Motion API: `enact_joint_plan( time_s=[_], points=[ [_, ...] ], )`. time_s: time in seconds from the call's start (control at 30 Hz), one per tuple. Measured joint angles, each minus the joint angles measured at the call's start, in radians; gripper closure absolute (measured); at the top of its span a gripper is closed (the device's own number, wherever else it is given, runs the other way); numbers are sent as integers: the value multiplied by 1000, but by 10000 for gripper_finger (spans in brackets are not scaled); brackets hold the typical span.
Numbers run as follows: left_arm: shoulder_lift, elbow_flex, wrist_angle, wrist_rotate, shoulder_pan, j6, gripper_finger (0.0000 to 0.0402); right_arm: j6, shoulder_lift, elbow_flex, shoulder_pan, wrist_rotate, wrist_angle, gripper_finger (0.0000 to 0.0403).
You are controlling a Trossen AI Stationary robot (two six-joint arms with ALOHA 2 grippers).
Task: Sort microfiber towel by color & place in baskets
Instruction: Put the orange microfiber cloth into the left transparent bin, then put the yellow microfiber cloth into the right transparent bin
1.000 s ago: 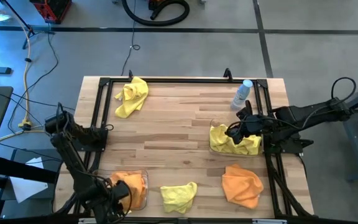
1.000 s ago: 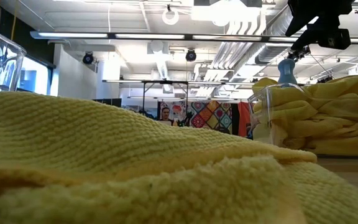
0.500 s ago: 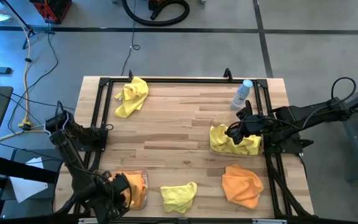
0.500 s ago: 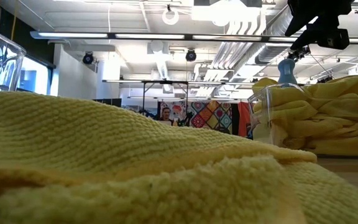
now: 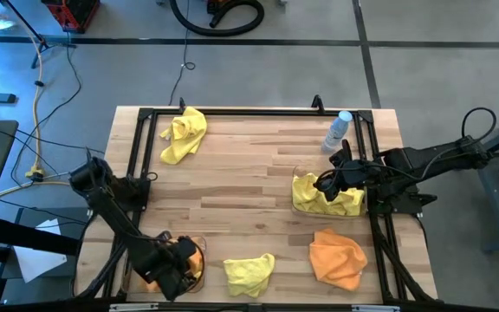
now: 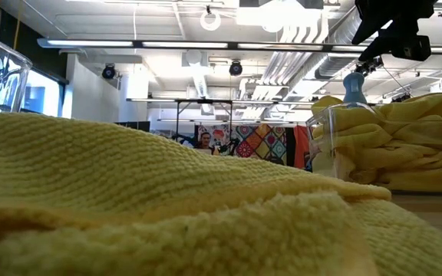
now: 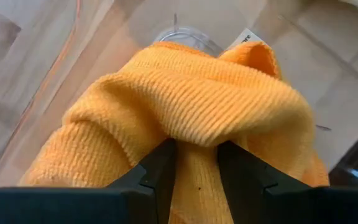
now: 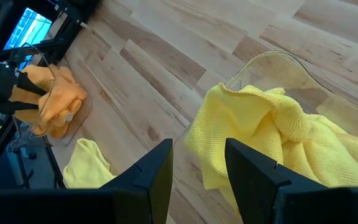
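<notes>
My left claw (image 7: 194, 163) is black, its two fingers pressed into a bright orange towel (image 7: 191, 106) with a fine ribbed weave. My right claw (image 8: 197, 163) is black too, above a lemon-yellow towel (image 8: 272, 134) in a clear, colourless basket (image 8: 272, 62). The bench (image 5: 249, 165) is pale wood in blond and tan strips, edged by a black frame (image 5: 232, 112). On it I see a yellow towel at the far corner (image 5: 183, 134), another yellow towel at the near edge (image 5: 249, 273), and a loose orange towel (image 5: 338, 256). The clear bottle (image 5: 338, 132) has a blue cap. The floor (image 5: 232, 69) is grey with dark lines.
</notes>
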Motion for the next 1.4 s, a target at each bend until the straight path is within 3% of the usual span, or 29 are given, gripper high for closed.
enact_joint_plan(
  time_s=[0.23,0.63,0.87,1.0,1.4],
  points=[
    [-7,15,-20,7,12,-10,294,0,0,0,0,0,-3,261],
    [-59,174,-170,-14,-19,-46,294,-30,0,0,0,0,-7,261],
    [-79,198,-151,-110,-16,-54,294,-53,0,0,0,0,-7,261],
    [-80,198,-151,-158,25,-62,294,-82,0,0,0,0,-8,261],
    [-80,198,-140,-154,210,19,294,-150,0,0,0,-1,-17,261]
  ],
)
